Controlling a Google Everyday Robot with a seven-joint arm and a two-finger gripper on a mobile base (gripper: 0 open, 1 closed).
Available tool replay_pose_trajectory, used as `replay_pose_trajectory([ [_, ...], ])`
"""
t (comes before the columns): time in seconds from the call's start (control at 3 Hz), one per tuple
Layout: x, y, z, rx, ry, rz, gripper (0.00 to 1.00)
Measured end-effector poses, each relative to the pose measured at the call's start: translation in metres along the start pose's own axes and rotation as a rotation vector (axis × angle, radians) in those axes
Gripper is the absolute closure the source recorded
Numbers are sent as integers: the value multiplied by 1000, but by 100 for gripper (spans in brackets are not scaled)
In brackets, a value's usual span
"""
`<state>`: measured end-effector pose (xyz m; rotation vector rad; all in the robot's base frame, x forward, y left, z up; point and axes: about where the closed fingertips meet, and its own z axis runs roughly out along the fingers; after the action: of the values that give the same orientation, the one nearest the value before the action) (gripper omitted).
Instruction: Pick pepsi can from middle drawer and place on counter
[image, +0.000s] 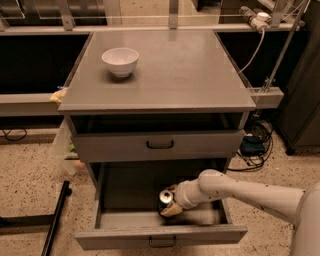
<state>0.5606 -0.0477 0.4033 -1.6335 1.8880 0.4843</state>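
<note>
The drawer (125, 237) stands pulled well out, its black handle at the front edge. The can (165, 196) stands upright on the drawer's floor, right of its middle and nearer its front wall than its back, silver top and pull tab facing up. The pincer (167, 201) is down inside the drawer, right at the can and touching it. Whether it grips the can or merely sits around it cannot be told. The white arm (245, 194) reaches into the drawer from the right, passing over the drawer's right wall. Directly above the drawer is another drawer front (115, 147) with a like handle. Above that lies the counter (185, 75). A white bowl (120, 61) sits on it, over the drawer's left side and well apart from the can.
</note>
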Motion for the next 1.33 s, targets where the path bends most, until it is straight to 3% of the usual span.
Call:
replay_pose_trajectory([
  [0.33, -4, 3, 7, -20, -49, 34, 67],
  [0.67, -4, 4, 7, -21, -52, 36, 91],
  [1.0, -5, 13, -12, -7, -38, 44, 100],
  [1.33, -23, 25, -51, 5, -8, 40, 100],
])
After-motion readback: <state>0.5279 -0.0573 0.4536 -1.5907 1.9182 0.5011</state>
